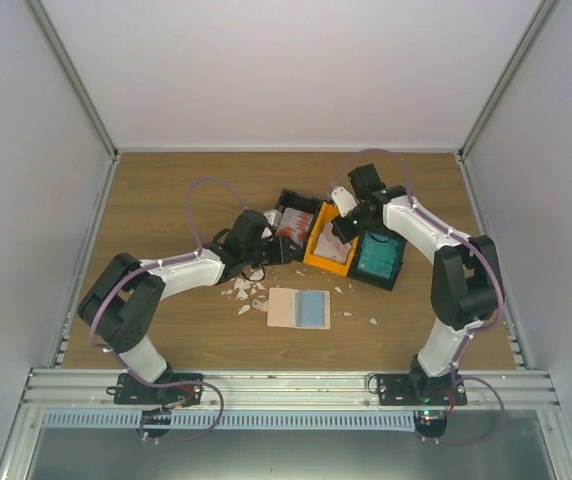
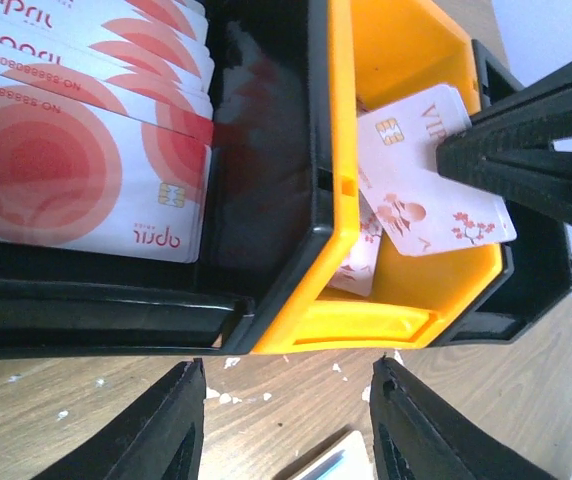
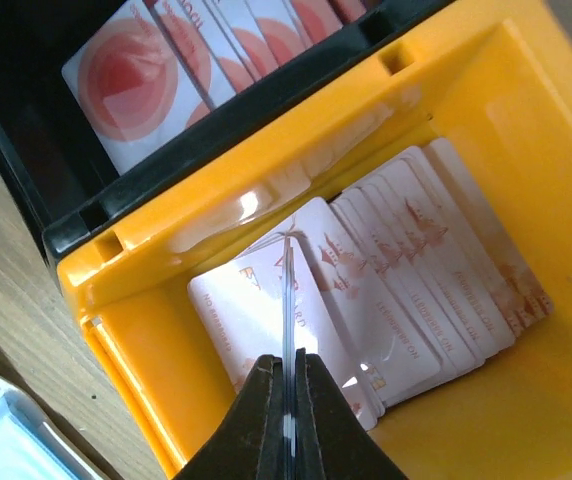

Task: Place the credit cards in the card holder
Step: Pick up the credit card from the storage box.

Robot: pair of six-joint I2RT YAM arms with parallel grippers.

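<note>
My right gripper (image 3: 288, 365) is shut on a pale card (image 3: 287, 290), held edge-on just above a stack of similar pale cards (image 3: 436, 270) in the orange bin (image 3: 156, 330). In the left wrist view the held card (image 2: 416, 190) shows with the right gripper's black fingers (image 2: 526, 150) on it. My left gripper (image 2: 291, 420) is open and empty, low over the table in front of the bins. White cards with a red round mark (image 2: 76, 170) stand in the black bin (image 2: 266, 200). The beige card holder (image 1: 286, 308) lies open with light blue plastic sleeves in it.
A second black bin with teal cards (image 1: 378, 257) sits right of the orange bin (image 1: 318, 262). Small white scraps (image 1: 244, 292) are scattered left of the card holder and near the left gripper (image 1: 271, 250). Side walls enclose the table.
</note>
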